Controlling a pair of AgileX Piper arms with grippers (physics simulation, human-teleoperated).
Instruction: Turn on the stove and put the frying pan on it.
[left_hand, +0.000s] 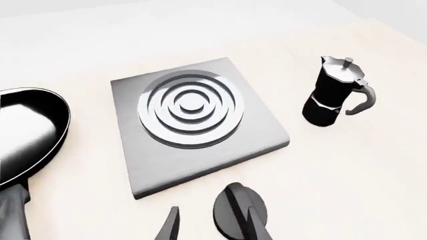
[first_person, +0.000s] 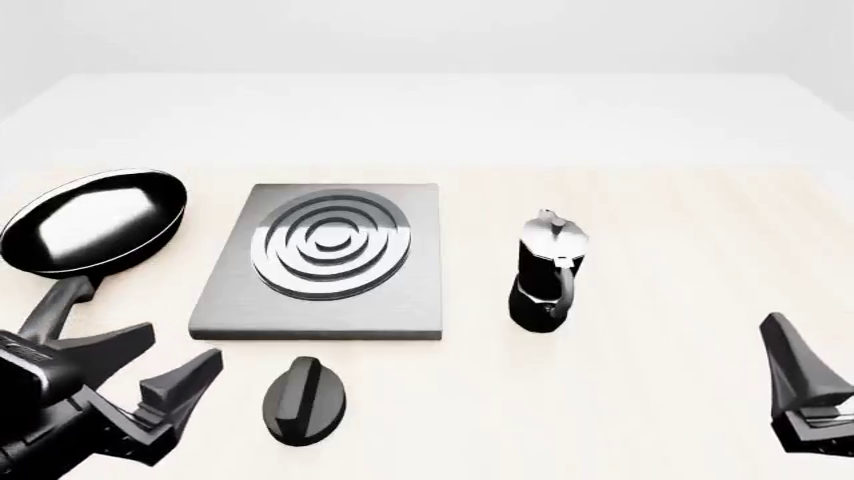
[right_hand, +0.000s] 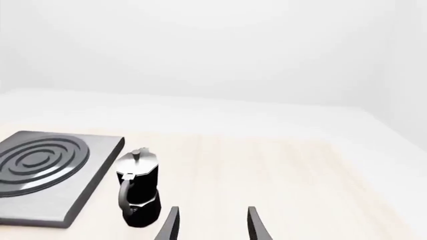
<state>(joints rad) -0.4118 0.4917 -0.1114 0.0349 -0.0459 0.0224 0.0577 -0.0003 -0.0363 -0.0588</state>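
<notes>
Left gripper (first_person: 158, 372): hovering low at the near left with fingers spread, holding nothing.
Frying pan (first_person: 91, 222): sitting on the table left of the stove, handle pointing toward the left arm.
Stove (first_person: 327, 258): lying flat mid-table, bare.
Knob (first_person: 304, 399): lying just before the stove.
Moka pot (first_person: 547, 270): standing right of the stove.
Right gripper (right_hand: 212, 224): idling at the near right, fingers apart, empty.

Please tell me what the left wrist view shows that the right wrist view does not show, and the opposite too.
Only the left wrist view shows the frying pan, the black oval knob and the left end effector, which is open with one fingertip in front of the knob. Only the right wrist view shows the right end effector, open over bare table. Both show the stove with nothing on it, and the moka pot standing beside it.
</notes>
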